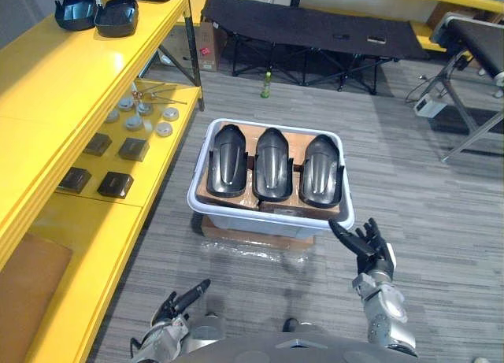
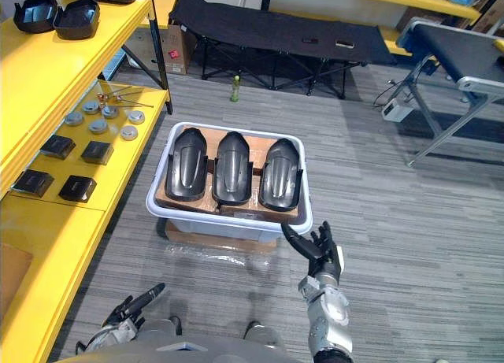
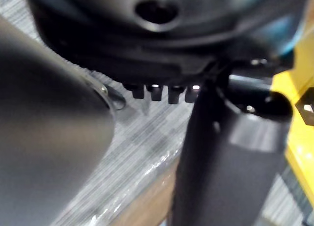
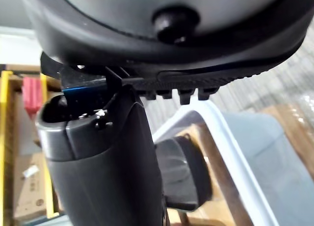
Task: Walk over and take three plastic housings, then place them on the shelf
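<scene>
Three black plastic housings lie side by side on cardboard in a white bin (image 1: pixel 268 214) on the floor: a left one (image 1: pixel 227 160), a middle one (image 1: pixel 272 164) and a right one (image 1: pixel 322 169). My right hand (image 1: pixel 368 245) hovers open, fingers spread, just in front of the bin's near right corner, holding nothing. In the right wrist view its thumb (image 4: pixel 108 157) stands before the bin's rim (image 4: pixel 230 147) and one housing (image 4: pixel 184 174). My left hand (image 1: pixel 179 301) is low at the near left with its fingers straight and empty. The yellow shelf (image 1: pixel 71 72) runs along the left.
Several more black housings (image 1: pixel 76 11) (image 1: pixel 116 16) sit on the upper shelf. Grey discs (image 1: pixel 134 120) and black blocks (image 1: pixel 115 184) lie on the lower shelf. A flat wrapped box (image 1: pixel 260 235) lies under the bin. A black cot (image 1: pixel 315 28), a green bottle (image 1: pixel 266 84) and a metal stand (image 1: pixel 472 103) stand behind.
</scene>
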{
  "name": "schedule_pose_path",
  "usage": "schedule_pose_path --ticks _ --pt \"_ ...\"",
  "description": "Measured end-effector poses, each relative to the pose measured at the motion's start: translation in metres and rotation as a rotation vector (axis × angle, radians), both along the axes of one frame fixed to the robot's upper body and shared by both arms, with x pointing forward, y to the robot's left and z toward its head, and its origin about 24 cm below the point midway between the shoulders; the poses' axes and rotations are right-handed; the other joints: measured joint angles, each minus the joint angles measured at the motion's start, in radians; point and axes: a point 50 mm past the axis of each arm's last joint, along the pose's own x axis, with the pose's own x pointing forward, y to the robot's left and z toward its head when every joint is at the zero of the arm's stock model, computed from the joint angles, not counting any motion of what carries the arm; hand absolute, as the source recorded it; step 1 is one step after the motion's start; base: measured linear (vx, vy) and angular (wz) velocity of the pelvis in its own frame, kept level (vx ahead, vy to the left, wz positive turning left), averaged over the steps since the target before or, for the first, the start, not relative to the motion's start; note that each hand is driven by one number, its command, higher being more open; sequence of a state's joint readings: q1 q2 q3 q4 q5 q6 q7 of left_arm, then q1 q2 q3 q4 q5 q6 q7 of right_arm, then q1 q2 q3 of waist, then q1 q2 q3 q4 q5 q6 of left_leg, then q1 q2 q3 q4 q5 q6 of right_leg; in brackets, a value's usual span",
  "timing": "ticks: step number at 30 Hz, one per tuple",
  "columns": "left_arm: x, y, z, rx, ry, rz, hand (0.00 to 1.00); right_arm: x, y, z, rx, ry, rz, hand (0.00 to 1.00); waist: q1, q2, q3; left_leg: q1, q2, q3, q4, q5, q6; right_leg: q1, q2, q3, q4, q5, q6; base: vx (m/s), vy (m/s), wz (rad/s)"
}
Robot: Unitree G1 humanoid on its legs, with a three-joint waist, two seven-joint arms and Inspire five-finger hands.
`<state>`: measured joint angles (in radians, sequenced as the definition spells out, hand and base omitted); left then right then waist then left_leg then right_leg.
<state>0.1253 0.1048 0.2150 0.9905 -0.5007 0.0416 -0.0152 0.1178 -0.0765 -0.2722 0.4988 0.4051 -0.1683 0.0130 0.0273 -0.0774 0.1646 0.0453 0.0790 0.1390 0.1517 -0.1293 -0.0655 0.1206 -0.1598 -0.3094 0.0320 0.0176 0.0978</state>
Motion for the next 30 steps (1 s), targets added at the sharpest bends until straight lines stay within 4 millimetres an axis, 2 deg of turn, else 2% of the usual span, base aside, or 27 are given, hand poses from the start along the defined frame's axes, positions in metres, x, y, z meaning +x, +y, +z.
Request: schedule_pose_path --ticks 6,8,10,13,14,16,18,22,24,30 --pt "-0.02 0.007 -0.001 0.03 0.036 -0.021 1.0 0.011 -0.043 0.018 -0.097 -0.017 -0.05 1.0 0.0 0.0 0.0 -0.003 -0.026 -0.002 -0.046 0.028 0.023 -0.024 -0.02 0.009 -0.001 0.011 0.001 -0.11 0.034 -0.02" --pt "-0.03 0.01 -0.002 0.04 0.06 -0.045 1.0 0.024 -0.063 0.023 -0.115 0.03 -0.088 1.0 0.003 -0.002 0.003 -0.025 -0.042 -0.01 -0.066 0.048 0.026 -0.047 -0.032 0.007 0.0 -0.012 0.008 -0.17 -0.004 0.08" --pt "-0.031 0.01 -0.002 0.041 0.054 -0.058 1.0 0.035 -0.079 0.027 -0.077 0.048 -0.173 1.0 0.01 -0.002 0.019 -0.084 -0.04 -0.036 -0.026 0.051 0.029 -0.082 -0.036 -0.006 0.006 -0.022 0.006 -0.19 -0.016 0.31" --pt "-0.005 0.007 0.005 0.019 -0.068 -0.063 1.0 0.062 -0.105 0.05 -0.033 0.008 -0.309 1.0 0.036 0.036 0.112 -0.233 -0.005 -0.09 0.154 0.014 0.021 -0.136 -0.005 -0.031 0.036 -0.017 0.008 -0.2 -0.018 0.39" --pt "0.008 0.008 0.009 0.023 -0.117 -0.071 1.0 0.074 -0.111 0.064 -0.035 -0.034 -0.331 1.0 0.055 0.058 0.155 -0.282 0.01 -0.107 0.218 -0.003 0.02 -0.156 0.009 -0.042 0.055 -0.014 0.008 -0.2 -0.009 0.23" --pt "0.02 0.009 0.013 0.03 -0.167 -0.075 1.0 0.088 -0.111 0.079 -0.024 -0.092 -0.337 1.0 0.069 0.06 0.2 -0.327 0.024 -0.12 0.268 -0.017 0.02 -0.184 0.018 -0.049 0.087 -0.014 0.005 -0.14 0.016 0.11" --pt "0.04 0.01 0.02 0.037 -0.242 -0.083 1.0 0.102 -0.112 0.099 -0.031 -0.162 -0.345 1.0 0.106 0.051 0.247 -0.388 0.038 -0.123 0.32 -0.026 0.027 -0.239 0.02 -0.05 0.141 -0.021 -0.006 -0.09 0.022 0.02" --pt "0.063 0.004 0.027 0.027 -0.304 -0.089 1.0 0.129 -0.107 0.136 -0.042 -0.278 -0.313 1.0 0.115 0.056 0.28 -0.465 0.032 -0.128 0.373 -0.039 0.038 -0.323 -0.002 -0.05 0.219 -0.03 -0.015 -0.06 0.071 0.0" --pt "0.079 -0.006 0.032 0.011 -0.35 -0.115 1.0 0.138 -0.112 0.165 -0.106 -0.339 -0.304 1.0 0.118 0.073 0.308 -0.494 0.017 -0.127 0.381 -0.034 0.049 -0.358 -0.021 -0.05 0.243 -0.031 -0.014 -0.05 0.098 0.03" --pt "0.089 -0.016 0.035 -0.03 -0.386 -0.096 1.0 0.155 -0.12 0.22 -0.263 -0.381 -0.274 1.0 0.117 0.088 0.336 -0.537 -0.001 -0.112 0.361 -0.014 0.058 -0.427 -0.049 -0.039 0.27 -0.03 -0.015 -0.01 0.038 -0.02"
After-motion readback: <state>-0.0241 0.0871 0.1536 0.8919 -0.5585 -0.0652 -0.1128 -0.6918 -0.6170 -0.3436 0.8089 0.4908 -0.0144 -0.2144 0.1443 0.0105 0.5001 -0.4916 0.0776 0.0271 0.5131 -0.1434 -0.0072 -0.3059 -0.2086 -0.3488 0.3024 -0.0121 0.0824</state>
